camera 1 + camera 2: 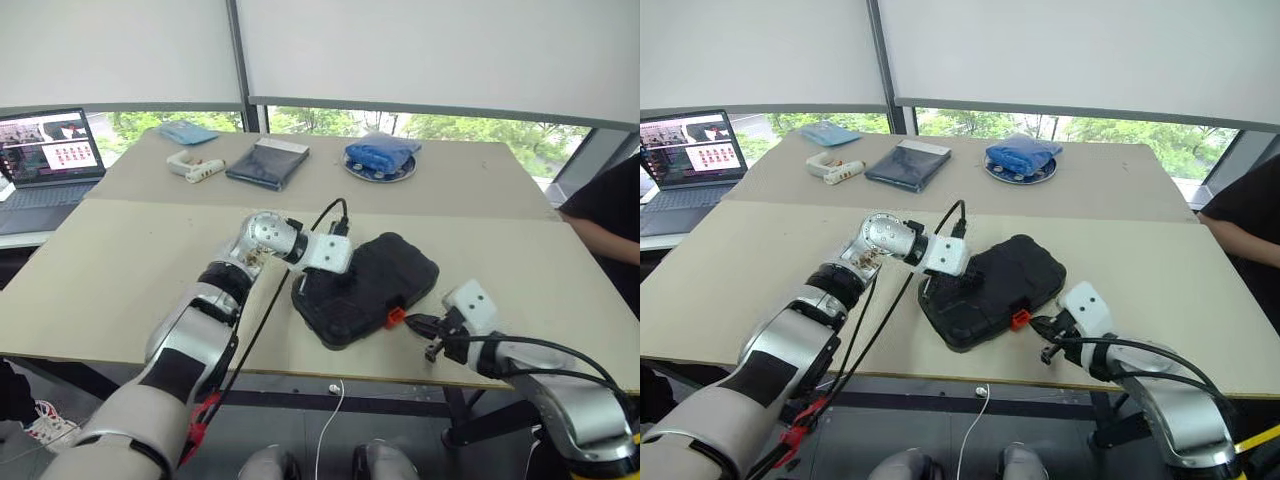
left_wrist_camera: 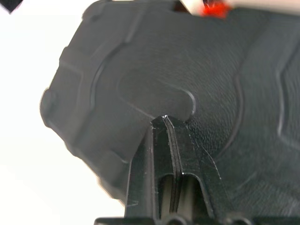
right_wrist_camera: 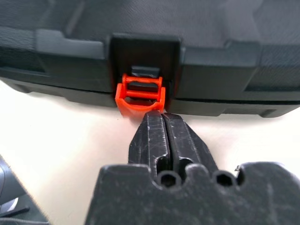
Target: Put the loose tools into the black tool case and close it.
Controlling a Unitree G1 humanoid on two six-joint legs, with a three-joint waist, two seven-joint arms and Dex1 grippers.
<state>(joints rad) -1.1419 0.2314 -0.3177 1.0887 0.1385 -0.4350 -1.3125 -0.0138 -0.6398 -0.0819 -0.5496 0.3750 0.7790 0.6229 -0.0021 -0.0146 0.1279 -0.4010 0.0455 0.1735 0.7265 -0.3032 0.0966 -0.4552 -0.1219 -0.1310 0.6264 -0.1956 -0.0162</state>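
The black tool case (image 1: 375, 285) lies with its lid down near the table's front edge. None of the loose tools are in view. My left gripper (image 1: 306, 284) is shut, and its fingertips (image 2: 164, 119) press on the lid's left part. My right gripper (image 1: 412, 322) is shut with nothing between its fingers. Its tips (image 3: 157, 115) rest against the orange latch (image 3: 140, 93) on the case's front side, at table level.
At the back of the table lie a dark flat pouch (image 1: 268, 162), a blue cloth on a plate (image 1: 380, 157), a white object (image 1: 195, 167) and a blue item (image 1: 187, 131). A laptop (image 1: 45, 150) stands at far left. A person's dark sleeve (image 1: 610, 220) is at the right edge.
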